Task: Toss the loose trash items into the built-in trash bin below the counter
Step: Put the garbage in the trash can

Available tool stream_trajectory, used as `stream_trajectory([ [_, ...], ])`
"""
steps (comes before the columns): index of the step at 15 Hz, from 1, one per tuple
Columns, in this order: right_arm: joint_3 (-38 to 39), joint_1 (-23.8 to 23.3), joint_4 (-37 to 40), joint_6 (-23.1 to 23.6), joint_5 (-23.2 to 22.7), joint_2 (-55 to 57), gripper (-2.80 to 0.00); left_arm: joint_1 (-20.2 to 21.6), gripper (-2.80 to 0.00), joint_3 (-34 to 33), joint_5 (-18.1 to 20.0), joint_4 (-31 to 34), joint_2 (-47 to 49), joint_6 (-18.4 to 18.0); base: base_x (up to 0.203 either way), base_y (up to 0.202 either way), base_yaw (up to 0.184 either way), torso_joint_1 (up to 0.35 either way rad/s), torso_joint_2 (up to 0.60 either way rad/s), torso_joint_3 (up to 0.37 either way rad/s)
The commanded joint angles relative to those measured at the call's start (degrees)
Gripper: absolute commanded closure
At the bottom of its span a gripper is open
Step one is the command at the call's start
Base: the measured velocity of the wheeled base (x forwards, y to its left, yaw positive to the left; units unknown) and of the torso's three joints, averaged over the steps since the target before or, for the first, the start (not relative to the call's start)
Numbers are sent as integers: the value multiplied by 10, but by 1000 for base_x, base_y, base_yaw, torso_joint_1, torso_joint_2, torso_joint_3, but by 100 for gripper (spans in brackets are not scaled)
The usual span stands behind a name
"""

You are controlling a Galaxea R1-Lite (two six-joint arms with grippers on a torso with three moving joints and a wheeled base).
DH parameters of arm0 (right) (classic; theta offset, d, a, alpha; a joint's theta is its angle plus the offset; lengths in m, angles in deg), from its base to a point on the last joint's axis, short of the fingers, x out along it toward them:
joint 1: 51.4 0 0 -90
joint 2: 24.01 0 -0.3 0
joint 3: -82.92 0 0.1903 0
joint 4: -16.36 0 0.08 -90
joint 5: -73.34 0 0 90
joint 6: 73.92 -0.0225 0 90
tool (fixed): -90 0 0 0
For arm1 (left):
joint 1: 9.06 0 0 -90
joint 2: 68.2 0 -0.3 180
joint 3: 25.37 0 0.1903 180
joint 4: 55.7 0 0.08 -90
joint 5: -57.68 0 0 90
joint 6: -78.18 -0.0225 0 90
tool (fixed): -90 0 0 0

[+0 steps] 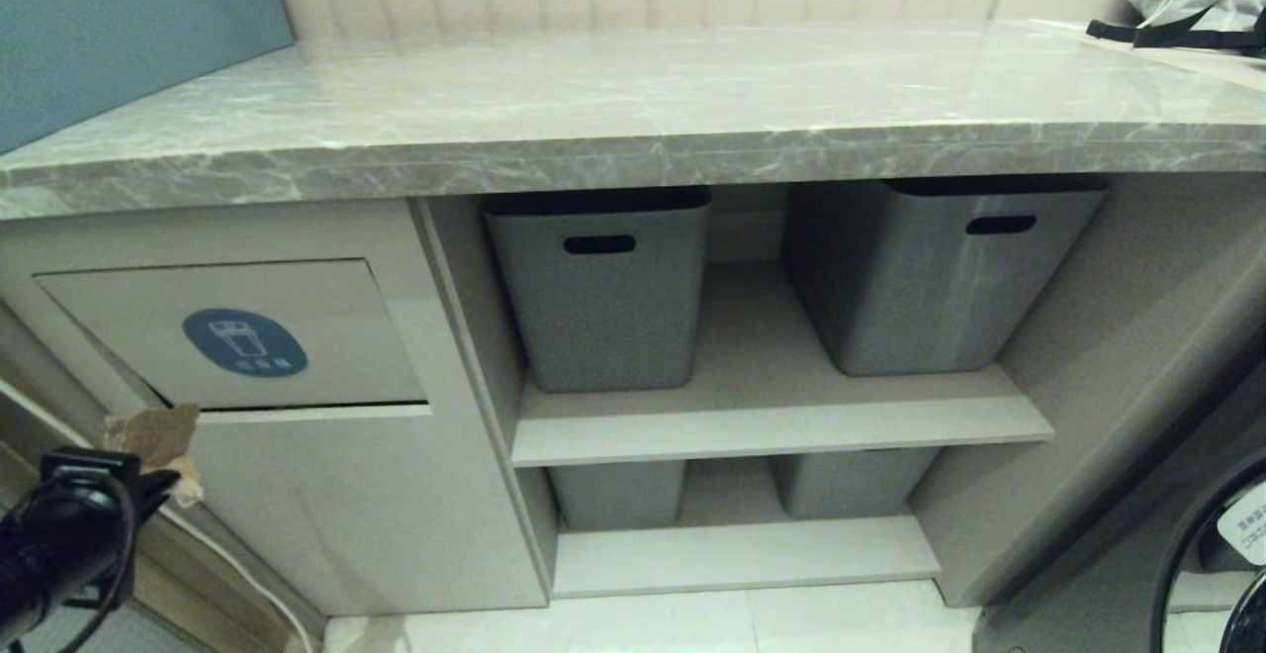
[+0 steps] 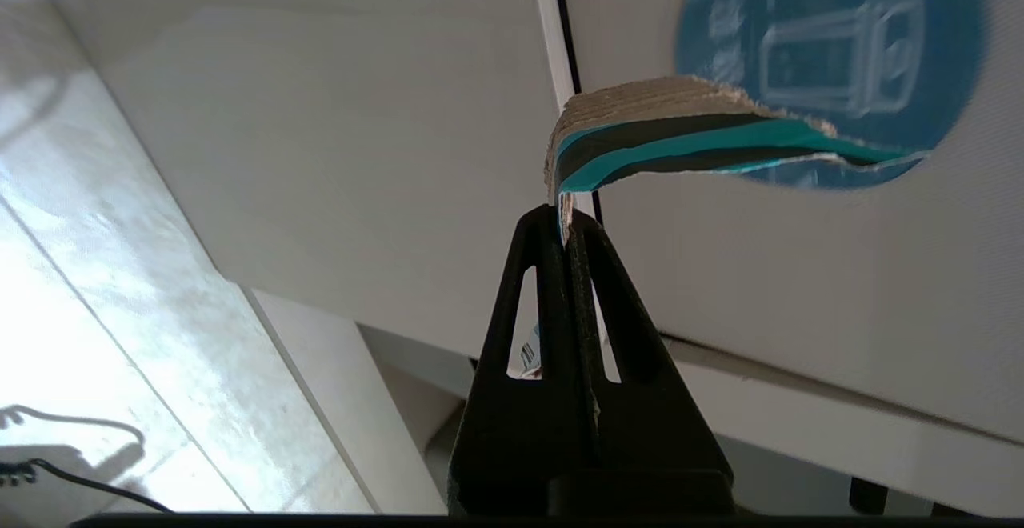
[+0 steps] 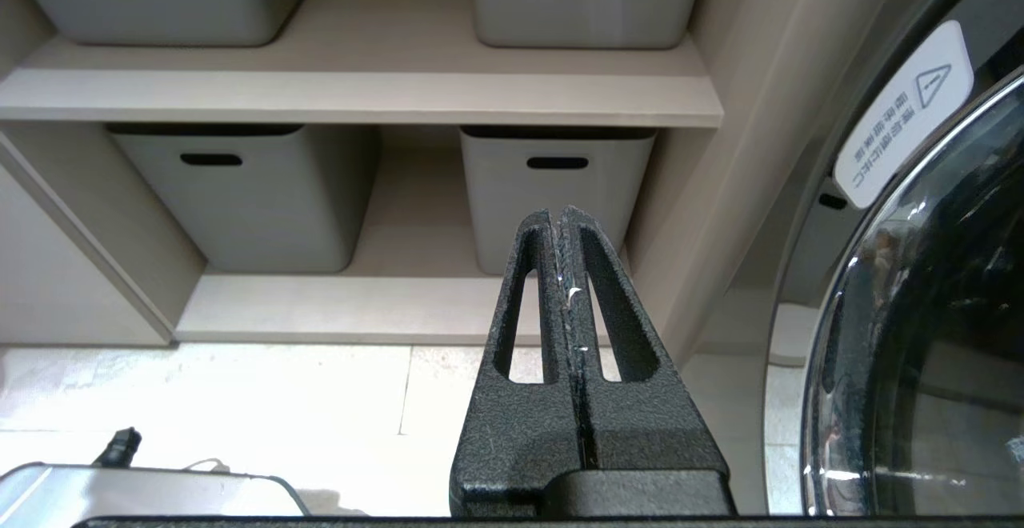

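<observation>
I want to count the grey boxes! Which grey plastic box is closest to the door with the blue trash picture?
The upper-left grey plastic tub with a slot handle. It sits on the top shelf right beside the beige flap with the round blue icon; the other tubs stand farther right or lower.

Left pincer (image 2: 567,220) clamped on striped paper scrap (image 2: 680,132), just before bin flap (image 2: 800,272) with blue icon (image 2: 832,40).

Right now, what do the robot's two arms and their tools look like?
Both are black. The left tool and right tool each have two flat tapered fingers with a long slot, rough matte plastic. In the head view, the left arm is round and glossy, with a thin black cable.
</observation>
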Motion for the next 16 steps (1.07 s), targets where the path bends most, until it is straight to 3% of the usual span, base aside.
stream_trajectory([
  [1, 0, 0, -1, 0, 0, 0, 0, -18, 0, 6, 9, -12, 37, 8, 0, 0, 0, -37, 137, 110],
  [5, 0, 0, -1, 0, 0, 0, 0, -104, 0, 56, 14, -80, 105, 22, 0, 0, 0, -8, 38, 31],
  [12, 0, 0, -1, 0, 0, 0, 0, -159, 0, 193, -36, -88, 230, 81, 0, 0, 0, 0, 0, 0],
  [16, -1, -1, -1, 0, 0, 0, 0, -203, 0, 259, -106, -91, 284, 152, 0, 0, 0, 0, 0, 0],
])
